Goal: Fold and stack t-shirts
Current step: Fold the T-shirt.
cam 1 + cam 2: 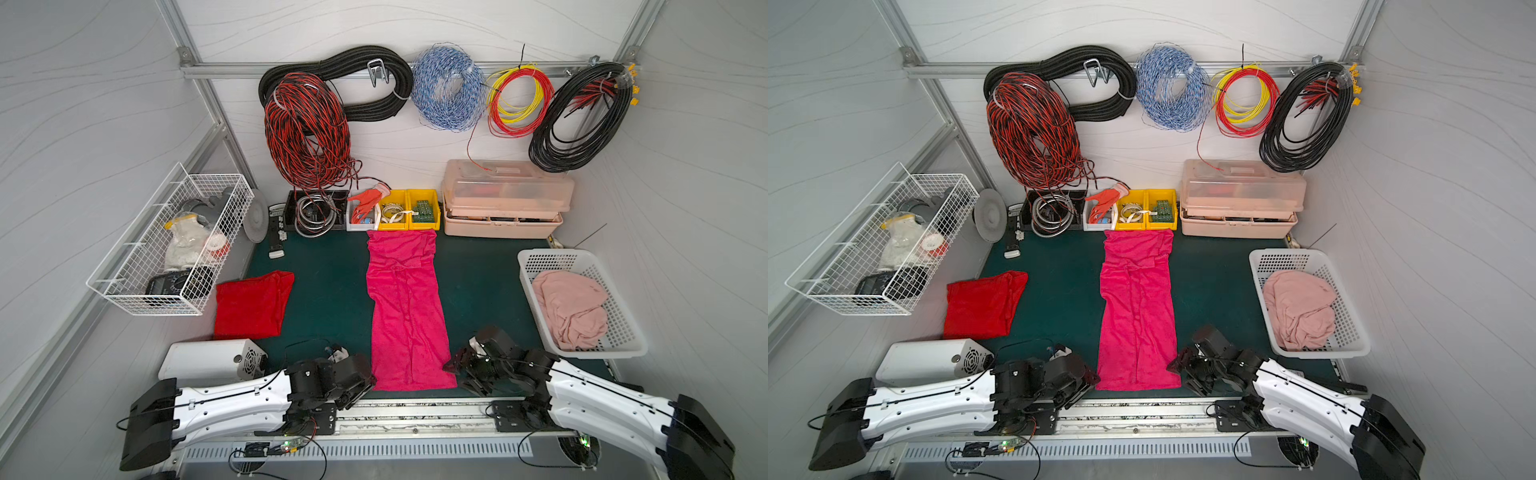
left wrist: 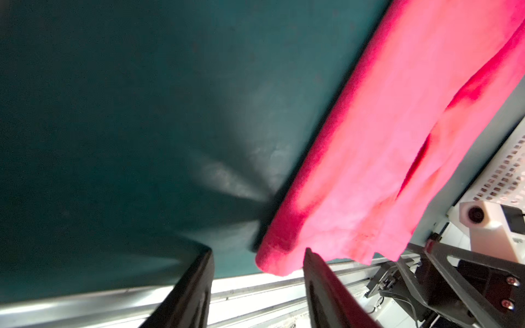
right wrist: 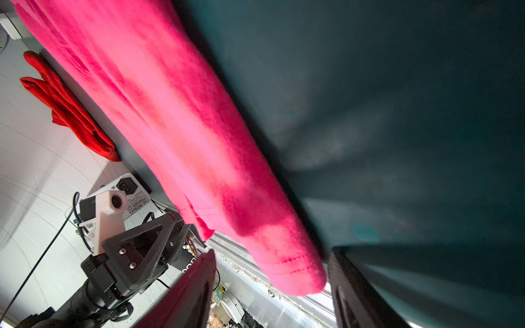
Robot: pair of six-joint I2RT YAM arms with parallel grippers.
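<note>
Both top views show a dark green mat (image 1: 332, 291) with a magenta-pink t-shirt (image 1: 409, 316) (image 1: 1138, 316) folded into a long narrow strip down its middle, running from just in front of two yellow bins (image 1: 409, 210) to the mat's front edge. A red t-shirt (image 1: 251, 305) (image 1: 982, 305) lies folded in a rough square at the mat's left edge, well apart from the pink one. The left gripper (image 1: 372, 380) sits at the strip's front left corner and the right gripper (image 1: 446, 365) at its front right corner; from above both are dark shapes and their jaws cannot be read. The wrist views settle that. In the left wrist view the left gripper (image 2: 258, 252) has its two black fingers (image 2: 199, 284) spread, with the hem corner of the pink shirt (image 2: 383, 142) in the gap between their tips, not pinched. In the right wrist view the right gripper (image 3: 272, 251) is likewise spread, the opposite hem corner (image 3: 295, 272) lying between its fingers (image 3: 355, 284). Only the right wrist view also catches the red shirt (image 3: 71, 108) edge-on; only the top views show the pale pink cloth in the white basket (image 1: 536, 257) at the right
</note>
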